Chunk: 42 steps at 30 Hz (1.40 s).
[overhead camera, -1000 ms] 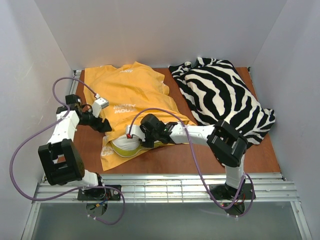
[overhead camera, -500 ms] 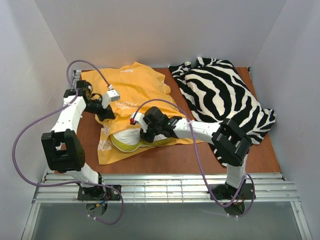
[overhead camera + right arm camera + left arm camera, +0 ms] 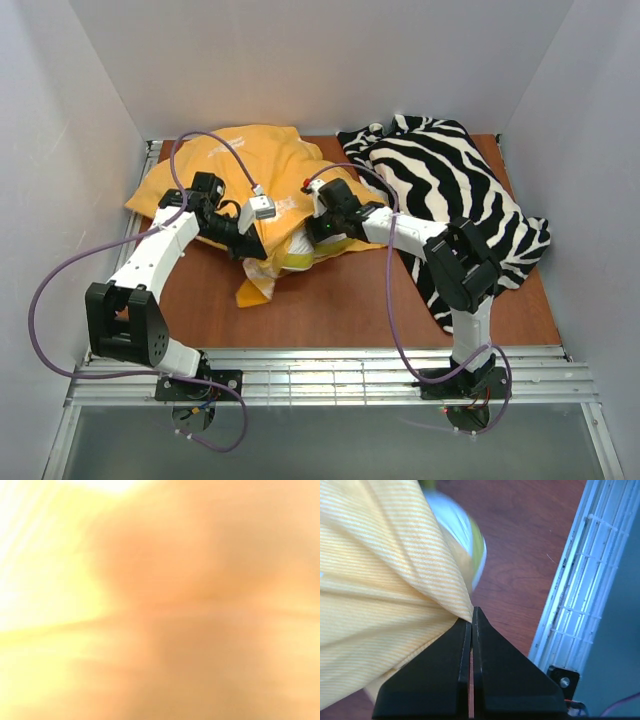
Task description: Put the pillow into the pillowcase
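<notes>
The orange-yellow pillowcase [image 3: 235,165] is bunched up at the back left, one corner hanging toward the table. My left gripper [image 3: 257,254] is shut on its edge; in the left wrist view the fabric [image 3: 380,580] runs into the closed tips of the left gripper [image 3: 472,622]. The white pillow [image 3: 301,247] with its yellow-green band peeks from the case mouth, and shows in the left wrist view as the pillow [image 3: 451,522]. My right gripper [image 3: 314,237] is pushed in at the pillow's end, its fingertips buried in cloth. Orange fabric [image 3: 160,600] fills the right wrist view.
A black-and-white zebra-striped cloth [image 3: 450,190] covers the back right of the brown table [image 3: 340,305], under the right arm's elbow. A white metal grate [image 3: 350,370] runs along the near edge. White walls close in the left, back and right sides.
My left gripper shut on the pillowcase edge and lifted it up and right. The right gripper moved back and right with the pillow. The case went from flat to bunched.
</notes>
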Each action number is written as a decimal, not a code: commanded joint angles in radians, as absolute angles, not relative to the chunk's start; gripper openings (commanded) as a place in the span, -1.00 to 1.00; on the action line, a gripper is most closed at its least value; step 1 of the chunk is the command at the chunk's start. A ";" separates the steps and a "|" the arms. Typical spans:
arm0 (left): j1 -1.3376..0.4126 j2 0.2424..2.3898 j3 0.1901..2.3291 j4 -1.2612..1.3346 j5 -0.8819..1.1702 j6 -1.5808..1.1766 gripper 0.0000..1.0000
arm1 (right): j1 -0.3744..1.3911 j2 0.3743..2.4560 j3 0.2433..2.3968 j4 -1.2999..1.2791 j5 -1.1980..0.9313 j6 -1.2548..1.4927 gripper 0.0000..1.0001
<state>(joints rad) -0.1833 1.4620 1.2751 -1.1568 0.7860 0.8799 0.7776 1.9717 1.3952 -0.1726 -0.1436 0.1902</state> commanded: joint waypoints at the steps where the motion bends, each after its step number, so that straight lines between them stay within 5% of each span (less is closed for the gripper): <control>1: -0.165 1.376 1.174 -1.188 0.850 0.779 -1.00 | 0.721 1.882 1.355 0.078 -0.153 0.276 -0.97; 8: -0.081 1.397 1.178 -1.152 0.836 0.749 -1.00 | 0.715 1.870 1.313 0.133 -0.302 0.342 -0.97; 13: -0.081 1.393 1.186 -1.027 0.873 0.612 -0.30 | 0.778 1.904 1.371 0.163 -0.391 0.383 -0.97; 14: -0.081 1.384 1.201 -1.019 0.873 0.612 -0.11 | 0.782 1.907 1.380 0.163 -0.390 0.385 -0.97; 15: -0.081 1.346 1.213 -1.003 0.850 0.598 0.29 | 0.781 1.902 1.379 0.163 -0.382 0.385 -0.97; 17: -0.095 1.277 1.213 -0.925 0.833 0.612 0.53 | 0.778 1.898 1.378 0.163 -0.373 0.374 -0.97; 22: -0.297 1.067 1.044 -0.691 0.533 0.724 0.62 | 0.773 1.904 1.370 0.163 -0.446 0.357 -0.97; 28: -0.458 1.064 0.888 -0.481 0.295 0.902 0.64 | 0.773 1.899 1.351 0.163 -0.471 0.345 -0.97; 34: -0.512 1.140 0.712 -0.278 0.068 1.073 0.59 | 0.770 1.850 1.316 0.166 -0.517 0.334 -0.97; 38: -0.512 1.169 0.695 -0.281 0.012 1.056 -0.27 | 0.744 1.804 1.283 0.163 -0.555 0.337 -0.97; 39: -0.512 1.181 0.725 -0.297 0.012 1.031 -0.74 | 0.733 1.795 1.276 0.147 -0.566 0.339 -0.92; 40: -0.512 1.193 0.753 -0.322 0.017 1.002 -0.96 | 0.721 1.773 1.273 0.120 -0.569 0.337 -0.67; 41: -0.512 1.209 0.784 -0.348 0.024 0.903 -1.00 | 0.686 1.761 1.269 0.094 -0.572 0.337 -0.20; 42: -0.509 1.256 0.826 -0.404 0.058 0.852 -1.00 | 0.667 1.743 1.263 0.065 -0.569 0.330 0.00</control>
<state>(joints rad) -0.5236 1.1931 0.7444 -0.3340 0.1123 0.9783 0.7357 1.8835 1.2594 0.0761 -0.4908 0.3275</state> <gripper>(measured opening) 0.038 0.297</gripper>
